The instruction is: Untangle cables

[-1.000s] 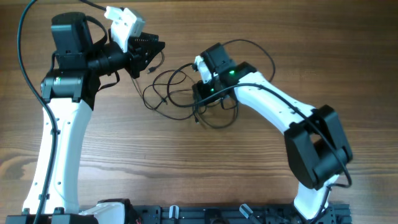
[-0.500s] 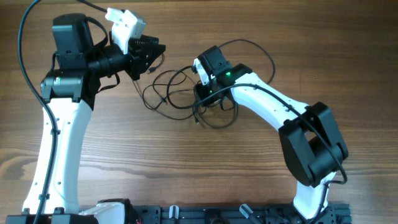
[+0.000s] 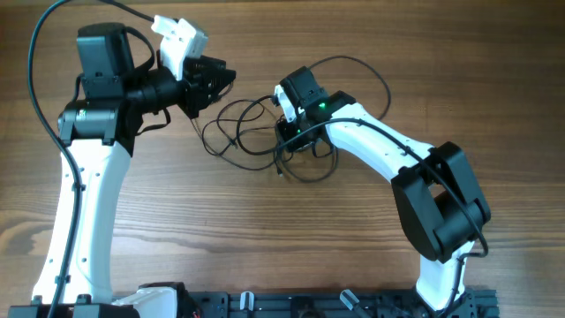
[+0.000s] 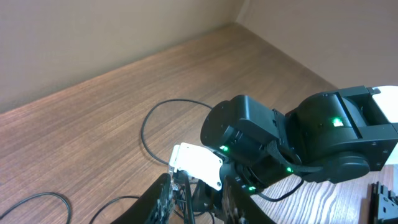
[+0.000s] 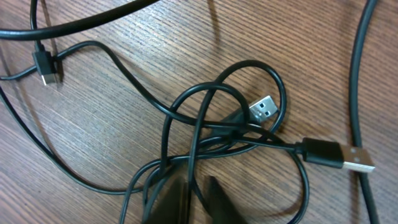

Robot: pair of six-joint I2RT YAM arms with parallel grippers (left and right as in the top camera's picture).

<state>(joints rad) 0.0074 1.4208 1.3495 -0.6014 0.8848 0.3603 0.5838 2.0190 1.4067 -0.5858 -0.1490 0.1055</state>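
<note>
The cables [image 3: 238, 132] lie as a loose tangle of thin black loops on the wooden table between my two arms. My left gripper [image 3: 214, 81] is raised at the tangle's upper left. A thin strand runs from its jaws down to the loops, and a strand shows between its fingers [image 4: 166, 193] in the left wrist view. My right gripper [image 3: 287, 141] is down on the right side of the tangle. In the right wrist view its gripper [image 5: 196, 180] is shut on a strand of the cables [image 5: 205, 124]. A silver USB plug [image 5: 264, 109] lies inside a loop just ahead.
A second USB plug [image 5: 342, 155] lies to the right and a small plug [image 5: 46, 68] at the far left. A thicker black cord [image 3: 375, 79] arcs behind the right arm [image 3: 380, 150]. The right arm's wrist [image 4: 280, 143] takes up the right part of the left wrist view.
My right gripper has closed on a strand in the tangle. The left gripper has shifted slightly; the loops have barely moved.
</note>
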